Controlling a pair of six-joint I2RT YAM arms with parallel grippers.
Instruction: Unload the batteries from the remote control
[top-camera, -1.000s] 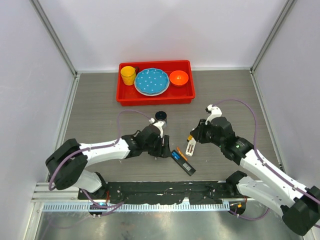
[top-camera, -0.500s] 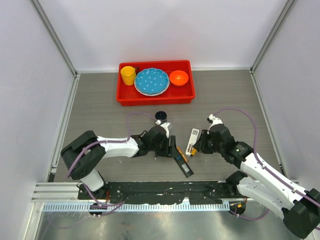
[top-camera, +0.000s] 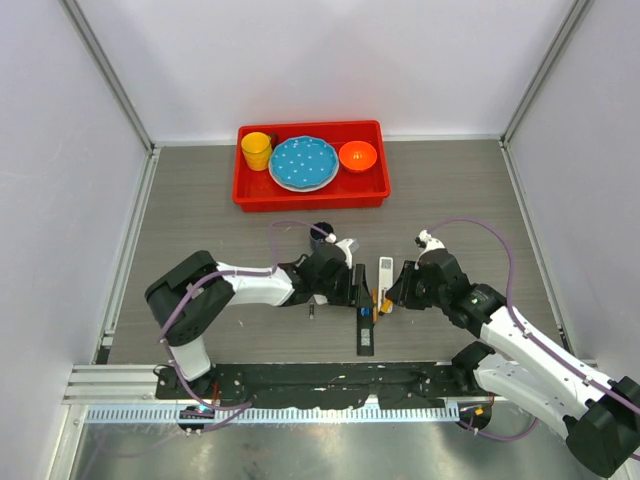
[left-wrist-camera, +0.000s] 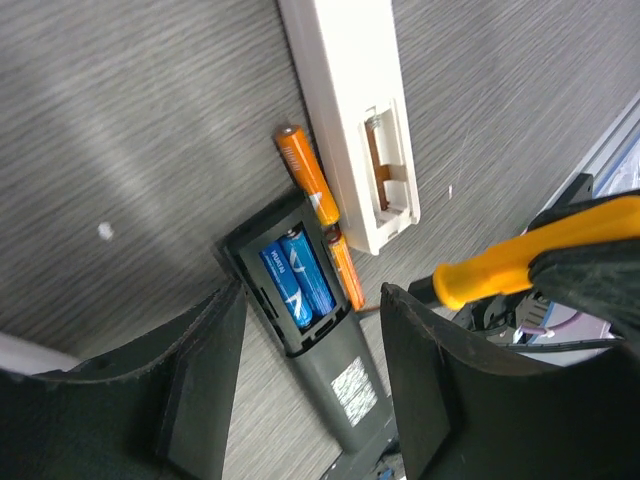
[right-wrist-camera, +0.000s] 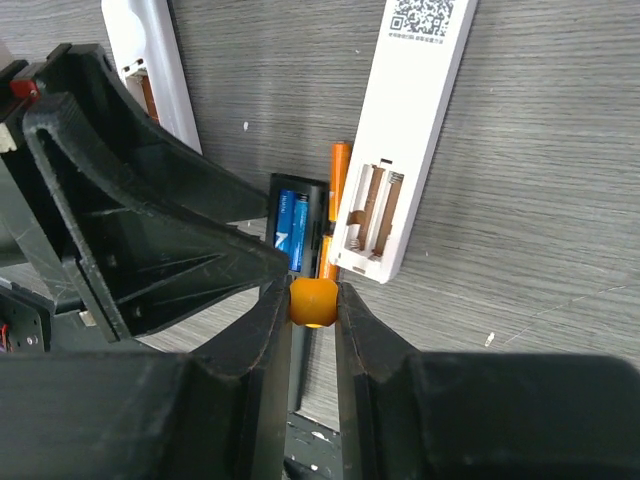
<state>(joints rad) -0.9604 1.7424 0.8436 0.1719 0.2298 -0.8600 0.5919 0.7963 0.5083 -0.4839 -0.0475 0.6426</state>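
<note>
A black remote (top-camera: 364, 335) lies face down near the front edge, its battery bay open with two blue batteries (left-wrist-camera: 297, 278) inside. They also show in the right wrist view (right-wrist-camera: 292, 228). An orange battery (left-wrist-camera: 306, 183) lies loose against a white remote (top-camera: 385, 272), whose open bay (left-wrist-camera: 385, 165) looks empty. A second orange piece (left-wrist-camera: 346, 272) lies between the two remotes. My left gripper (left-wrist-camera: 310, 395) is open, with one jaw on each side of the black remote and a gap on both sides. My right gripper (right-wrist-camera: 314, 312) is shut on the orange-handled screwdriver (right-wrist-camera: 314, 296), just above the remotes.
A red tray (top-camera: 310, 198) at the back holds a yellow cup, a blue plate and an orange bowl. A small black round object (top-camera: 321, 230) sits behind my left wrist. The two grippers are very close together over the remotes.
My left gripper has moved right to straddle the black remote, which has turned from slanted to pointing straight at the front edge. My right gripper has lowered towards the remotes with the screwdriver.
</note>
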